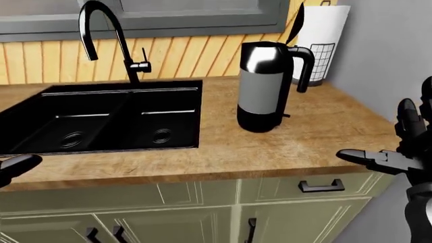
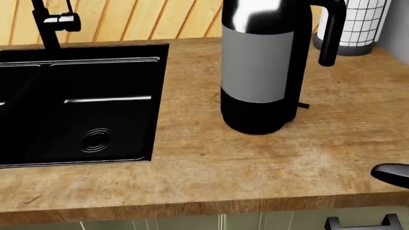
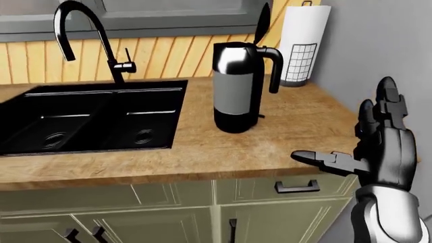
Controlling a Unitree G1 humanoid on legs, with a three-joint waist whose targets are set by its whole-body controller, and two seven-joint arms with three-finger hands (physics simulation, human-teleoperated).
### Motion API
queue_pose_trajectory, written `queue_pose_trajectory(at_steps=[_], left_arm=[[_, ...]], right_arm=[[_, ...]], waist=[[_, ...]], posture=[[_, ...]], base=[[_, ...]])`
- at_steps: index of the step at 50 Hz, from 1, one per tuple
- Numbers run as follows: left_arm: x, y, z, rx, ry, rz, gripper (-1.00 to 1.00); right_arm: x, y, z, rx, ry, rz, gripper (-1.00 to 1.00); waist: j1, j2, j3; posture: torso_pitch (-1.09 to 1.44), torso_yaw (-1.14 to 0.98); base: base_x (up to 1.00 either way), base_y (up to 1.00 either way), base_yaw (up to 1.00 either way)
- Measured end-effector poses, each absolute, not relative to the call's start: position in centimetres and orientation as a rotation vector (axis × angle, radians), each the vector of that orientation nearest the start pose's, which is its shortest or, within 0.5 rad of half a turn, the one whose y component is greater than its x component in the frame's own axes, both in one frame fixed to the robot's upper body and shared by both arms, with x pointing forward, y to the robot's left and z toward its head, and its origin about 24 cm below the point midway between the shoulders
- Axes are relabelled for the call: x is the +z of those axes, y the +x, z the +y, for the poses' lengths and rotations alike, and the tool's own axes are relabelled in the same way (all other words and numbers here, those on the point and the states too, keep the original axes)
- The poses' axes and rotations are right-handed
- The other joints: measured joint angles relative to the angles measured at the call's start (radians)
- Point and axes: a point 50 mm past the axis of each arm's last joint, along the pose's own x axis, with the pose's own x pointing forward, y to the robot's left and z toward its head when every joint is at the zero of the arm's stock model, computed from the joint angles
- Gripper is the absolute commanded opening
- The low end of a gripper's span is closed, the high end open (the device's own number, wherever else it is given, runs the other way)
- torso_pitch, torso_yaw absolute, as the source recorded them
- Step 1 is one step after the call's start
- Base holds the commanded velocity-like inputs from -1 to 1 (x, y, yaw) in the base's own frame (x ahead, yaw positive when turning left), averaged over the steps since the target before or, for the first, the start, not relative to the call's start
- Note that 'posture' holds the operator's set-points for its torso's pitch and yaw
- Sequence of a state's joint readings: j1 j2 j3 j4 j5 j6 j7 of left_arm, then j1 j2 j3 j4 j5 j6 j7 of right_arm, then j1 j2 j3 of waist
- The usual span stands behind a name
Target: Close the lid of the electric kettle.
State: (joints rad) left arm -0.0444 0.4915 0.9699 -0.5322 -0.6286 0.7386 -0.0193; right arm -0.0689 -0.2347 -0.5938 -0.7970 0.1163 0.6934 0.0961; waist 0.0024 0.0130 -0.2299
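Observation:
The electric kettle (image 1: 263,86) stands on the wooden counter (image 1: 283,147), to the right of the black sink (image 1: 101,121). It has a silver body, black base and black handle. Its black lid (image 1: 298,23) stands upright, hinged open above the handle. My right hand (image 3: 368,147) hangs off the counter's right end, well right of and below the kettle, fingers spread open and holding nothing. Only a black fingertip of my left hand (image 1: 16,166) shows at the left edge of the left-eye view, by the counter's near edge.
A tall black faucet (image 1: 111,35) rises behind the sink. A paper towel roll (image 1: 322,43) in a wire holder stands by the grey wall (image 1: 391,55), right of the kettle. Cabinet drawers with black handles (image 1: 321,186) sit under the counter.

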Motion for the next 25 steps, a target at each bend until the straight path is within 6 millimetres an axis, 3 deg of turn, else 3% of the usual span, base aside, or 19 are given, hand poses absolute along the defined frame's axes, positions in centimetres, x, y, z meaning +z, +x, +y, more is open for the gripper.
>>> queue_pose_trajectory(at_steps=[11, 25], left_arm=[[20.72, 16.78, 35.23, 0.501, -0.084, -0.238, 1.00], [20.93, 16.67, 35.34, 0.505, -0.090, -0.253, 1.00]], right_arm=[[19.26, 19.53, -27.04, -0.389, -0.170, -0.237, 1.00], [19.49, 19.30, -27.07, -0.394, -0.172, -0.242, 1.00]], waist=[[0.006, 0.002, -0.068], [0.009, 0.002, -0.080]], posture=[[-0.45, 0.00], [-0.45, 0.00]], base=[[0.00, 0.00, 0.00], [0.00, 0.00, 0.00]])
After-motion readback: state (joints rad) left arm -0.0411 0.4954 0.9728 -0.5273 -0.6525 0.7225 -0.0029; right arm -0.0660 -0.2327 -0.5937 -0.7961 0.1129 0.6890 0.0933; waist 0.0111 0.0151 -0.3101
